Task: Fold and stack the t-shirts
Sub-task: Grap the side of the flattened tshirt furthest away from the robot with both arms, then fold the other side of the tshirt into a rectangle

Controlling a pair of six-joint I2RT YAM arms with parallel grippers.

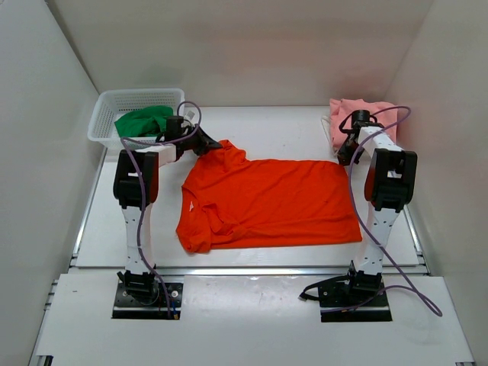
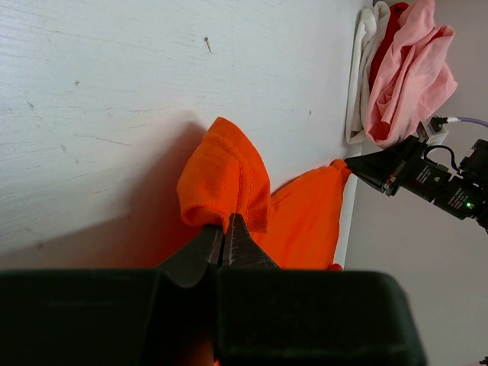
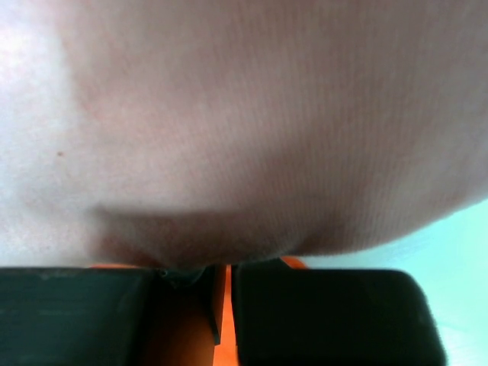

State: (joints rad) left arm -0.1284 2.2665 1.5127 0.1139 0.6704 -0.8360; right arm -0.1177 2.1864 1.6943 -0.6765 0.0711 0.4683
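Orange-red t-shirt [image 1: 267,202]: spread across the middle of the white table [image 1: 267,126], far-left corner bunched and raised.
Left gripper [image 2: 226,229]: pressed together, pinching that bunched corner.
Right gripper [image 2: 349,162]: closed on the shirt's far-right corner.
Pink t-shirt [image 1: 347,110]: folded on a stack at the far right, just beside the right gripper.
Green t-shirt [image 1: 141,122]: heaped in the white mesh basket [image 1: 103,122], far left.

Pink shirt [image 3: 244,114] blurred, R wrist cam; green shirt [image 1: 141,122] part-hidden in basket [image 1: 102,122]

Plain white walls [image 1: 229,46] enclose a white table [image 1: 274,130], evenly lit.
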